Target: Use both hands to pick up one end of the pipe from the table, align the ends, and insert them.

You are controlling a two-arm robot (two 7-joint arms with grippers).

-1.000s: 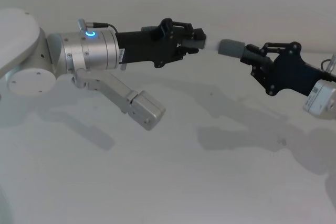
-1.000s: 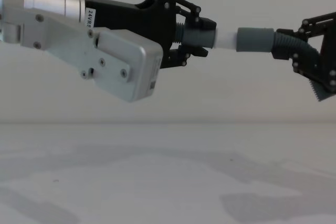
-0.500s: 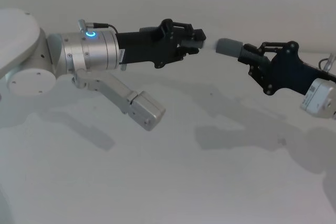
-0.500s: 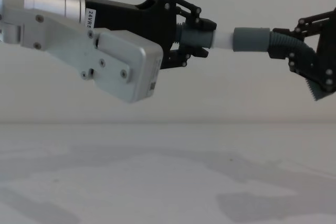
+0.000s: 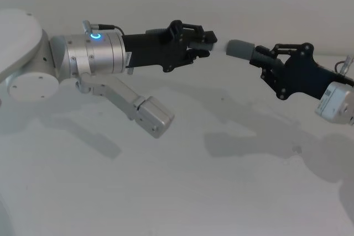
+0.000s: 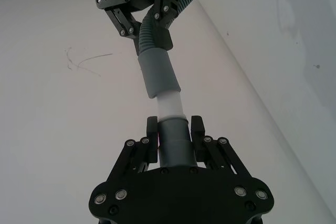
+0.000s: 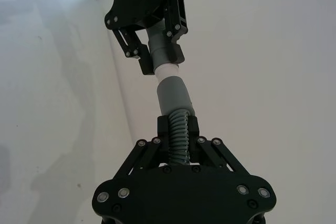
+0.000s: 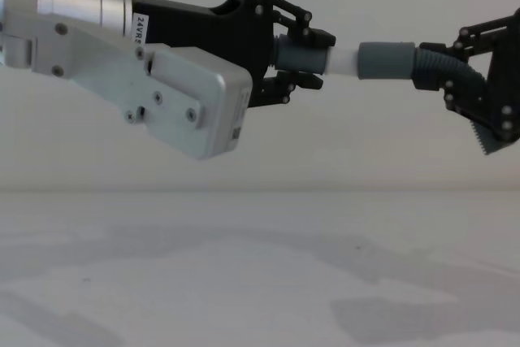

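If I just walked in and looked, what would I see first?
Two black robot claws meet in mid-air above the white table. The left gripper holds a grey piece with a white tip, and that tip goes into the grey collar held up by the right gripper.

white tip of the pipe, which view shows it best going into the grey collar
The chest view: the white tip shows side-on between the left hand and the grey collar. Both wrist views show it end-on along the pipe, foreshortened. In the head view it fades against the pale background.
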